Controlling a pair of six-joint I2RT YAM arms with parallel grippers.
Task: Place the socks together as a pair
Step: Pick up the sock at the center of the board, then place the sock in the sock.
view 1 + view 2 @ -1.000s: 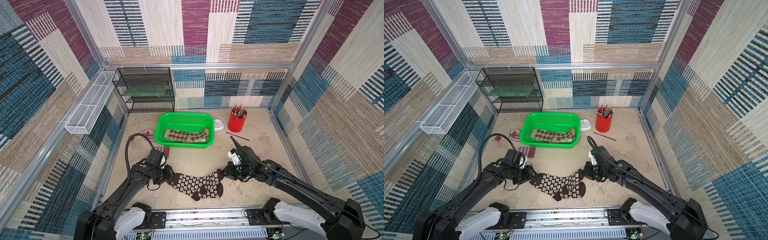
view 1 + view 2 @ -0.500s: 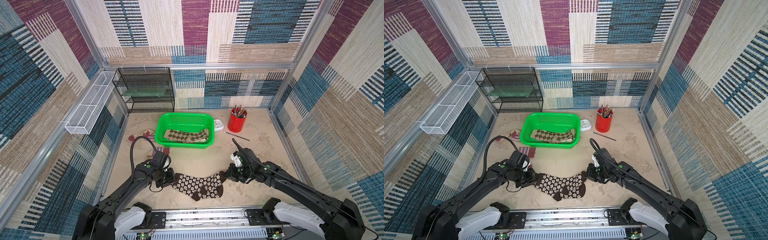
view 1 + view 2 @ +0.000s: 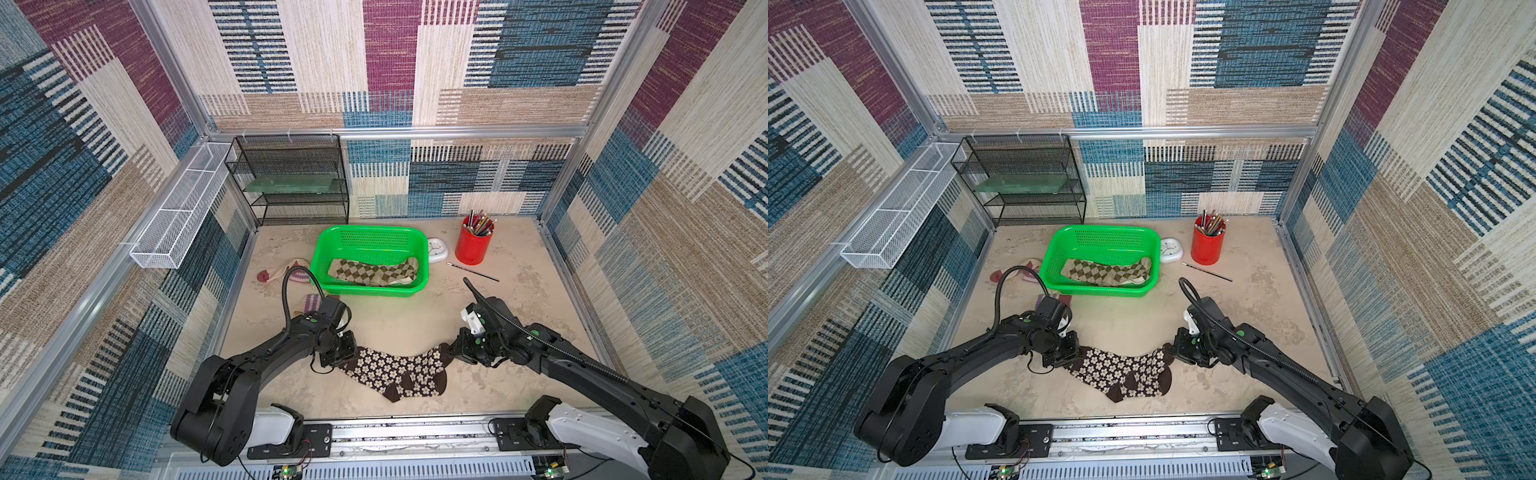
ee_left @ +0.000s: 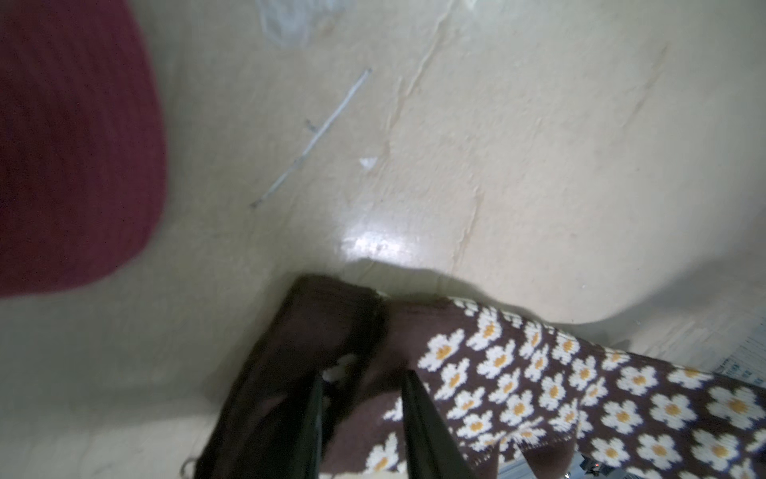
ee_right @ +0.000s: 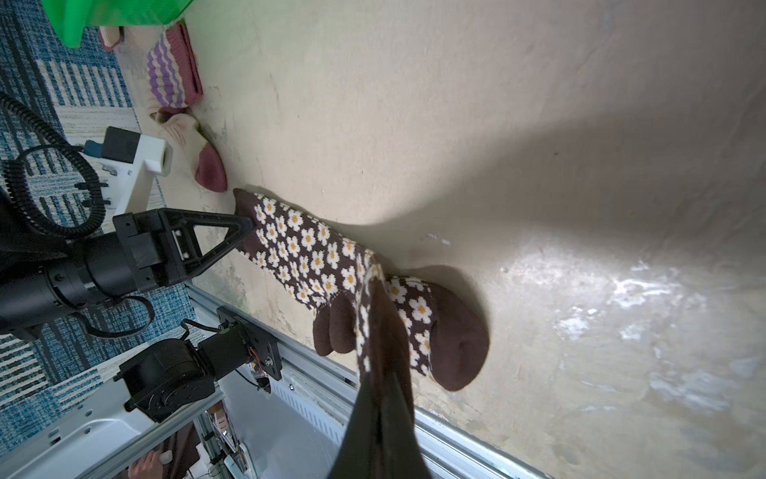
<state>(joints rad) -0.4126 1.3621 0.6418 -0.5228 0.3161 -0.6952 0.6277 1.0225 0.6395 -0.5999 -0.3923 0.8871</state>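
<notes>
Down near the front rail, the daisy socks [image 3: 395,370] lie overlapped on the table [image 3: 519,299], stretched between both arms. The right gripper [image 5: 373,286] is pressed together, pinching one end. The left gripper [image 4: 360,373] straddles the brown cuff; whether it clamps, I cannot tell. A striped sock [image 3: 311,301] lies just behind the left wrist, before the green basket [image 3: 328,249] holding an argyle sock [image 3: 374,270].

Daisy socks [image 3: 395,370] lie between left end effector [image 3: 347,357] and right end effector [image 3: 451,351], seemingly gripped.
</notes>
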